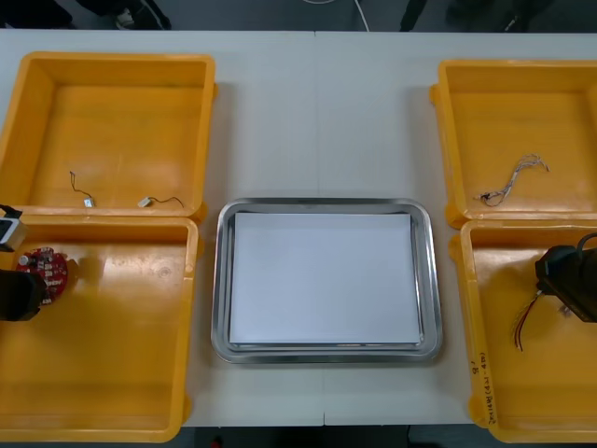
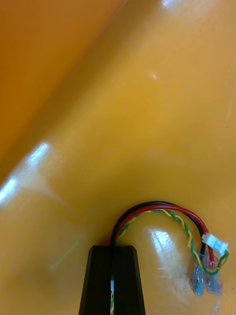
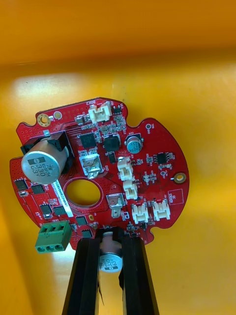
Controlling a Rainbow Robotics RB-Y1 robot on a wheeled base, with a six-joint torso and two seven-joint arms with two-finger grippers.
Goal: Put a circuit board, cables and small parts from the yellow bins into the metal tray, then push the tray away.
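Four yellow bins (image 1: 121,121) flank one metal tray (image 1: 224,280), midway between the tools. The left tool (image 1: 17,297), low in its near bin, is clamped on a capacitor at the edge of the one red circuit board (image 3: 98,167) jutting ahead of it. The right tool (image 2: 113,251), low in its near bin, is pinched tight on one red and yellow cable (image 2: 147,209); beyond the tools lie two black cables (image 1: 79,187) and one blue and white cable (image 1: 513,177).

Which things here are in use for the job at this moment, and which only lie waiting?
In use:
left gripper, shut on the circuit board
right gripper, shut on the red and yellow cable
metal tray

Lying untouched:
two black cables, far left bin
twisted cable, far right bin
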